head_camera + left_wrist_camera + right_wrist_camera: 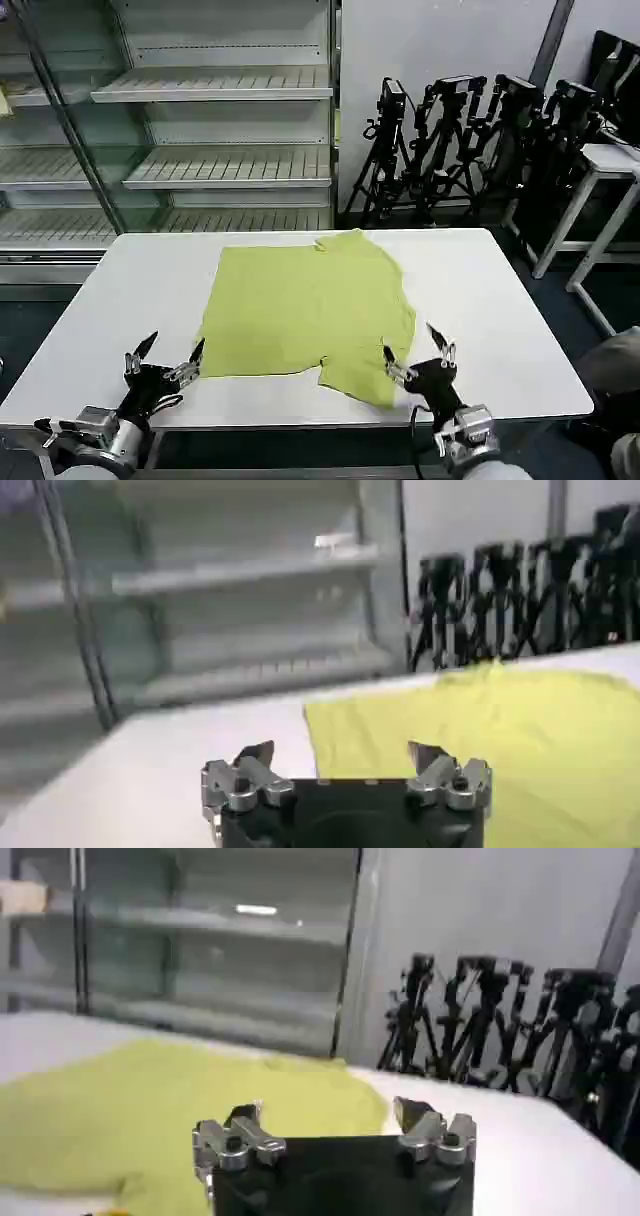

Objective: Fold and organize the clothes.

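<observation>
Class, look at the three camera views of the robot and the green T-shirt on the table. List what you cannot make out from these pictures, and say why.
1. The underside of the T-shirt: head view, it lies flat on the white table, hiding any print beneath.
2. The shirt's near hem: both wrist views, the left gripper and right gripper bodies block it.
3. The shelves: left wrist view, blurred.

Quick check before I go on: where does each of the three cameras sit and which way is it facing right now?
Head: on the head, looking forward and down at white table, T-shirt, left gripper and right gripper, both open.
Left wrist: behind left gripper, facing shelving.
Right wrist: behind right gripper, facing tripods.
Shared: the T-shirt.
</observation>
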Available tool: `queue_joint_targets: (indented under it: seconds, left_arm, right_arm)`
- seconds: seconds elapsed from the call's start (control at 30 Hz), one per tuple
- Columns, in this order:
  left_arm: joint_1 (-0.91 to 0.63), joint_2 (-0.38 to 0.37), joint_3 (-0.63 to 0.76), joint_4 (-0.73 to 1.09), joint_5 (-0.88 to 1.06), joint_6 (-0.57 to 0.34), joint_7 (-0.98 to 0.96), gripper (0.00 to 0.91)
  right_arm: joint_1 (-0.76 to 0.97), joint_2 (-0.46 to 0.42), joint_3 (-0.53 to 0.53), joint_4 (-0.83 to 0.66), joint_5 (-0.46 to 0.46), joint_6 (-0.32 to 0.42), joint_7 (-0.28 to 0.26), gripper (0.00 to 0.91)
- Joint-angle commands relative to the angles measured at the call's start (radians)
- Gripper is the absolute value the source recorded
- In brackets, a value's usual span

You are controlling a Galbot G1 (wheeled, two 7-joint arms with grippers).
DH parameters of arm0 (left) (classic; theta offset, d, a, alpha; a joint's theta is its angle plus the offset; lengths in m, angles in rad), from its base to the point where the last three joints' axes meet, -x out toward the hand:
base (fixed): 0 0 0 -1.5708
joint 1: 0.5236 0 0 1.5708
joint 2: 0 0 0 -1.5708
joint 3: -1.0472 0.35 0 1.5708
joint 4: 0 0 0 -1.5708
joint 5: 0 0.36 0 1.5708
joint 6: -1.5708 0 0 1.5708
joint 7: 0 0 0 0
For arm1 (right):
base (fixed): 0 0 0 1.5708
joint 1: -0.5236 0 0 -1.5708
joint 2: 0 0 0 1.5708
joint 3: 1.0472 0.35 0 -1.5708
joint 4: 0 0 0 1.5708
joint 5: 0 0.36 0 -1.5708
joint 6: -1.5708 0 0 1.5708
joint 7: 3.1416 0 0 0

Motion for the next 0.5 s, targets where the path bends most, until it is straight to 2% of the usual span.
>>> queue_joint_targets:
  seconds: [0.03, 0.2, 0.43, 0.47, 0.5]
  left_arm:
    - [-0.015, 0.004, 0.004, 0.066, -0.107, 0.173, -0.027, 0.907]
    - [-0.011, 0.006, 0.022, 0.063, -0.080, 0.172, -0.022, 0.907]
    - [-0.042, -0.004, 0.015, 0.089, -0.099, 0.163, -0.034, 0.907]
    - [-0.041, -0.004, 0.016, 0.087, -0.100, 0.159, -0.041, 0.907]
    - [-0.041, -0.005, 0.016, 0.087, -0.100, 0.155, -0.043, 0.907]
  right_arm:
    - [-0.074, -0.004, -0.039, 0.028, 0.015, -0.064, 0.022, 0.907]
    - [-0.073, 0.012, -0.051, 0.012, 0.037, -0.082, 0.050, 0.907]
    - [-0.077, 0.018, -0.054, 0.016, 0.038, -0.077, 0.054, 0.907]
    - [-0.076, 0.018, -0.055, 0.015, 0.039, -0.076, 0.055, 0.151]
    - [-0.076, 0.017, -0.056, 0.014, 0.042, -0.077, 0.056, 0.020]
